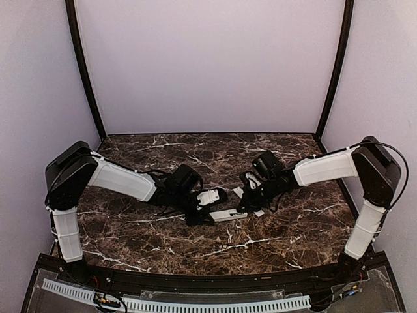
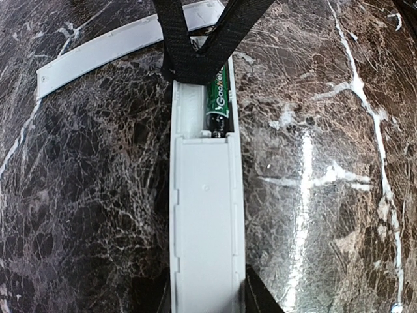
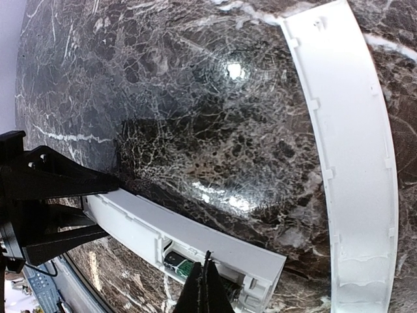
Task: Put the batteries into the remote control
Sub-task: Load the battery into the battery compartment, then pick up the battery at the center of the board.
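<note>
We're seating: left gripper clamps the long white plastic remote control, centred between the bench side edges. The right gripper, pinched shut, presses a green-and-black cylindrical battery into its recess (neighbouring slot empty). Next we need a straight push.

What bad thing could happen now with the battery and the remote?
1. The right gripper, shut to a thin tip, touches the battery in the remote. It might slip off and flick the battery out.
2. The left gripper holds the remote at one end only, so a hard push could tip or twist it.
3. The loose cover lies close by. An arm could knock it away.
</note>
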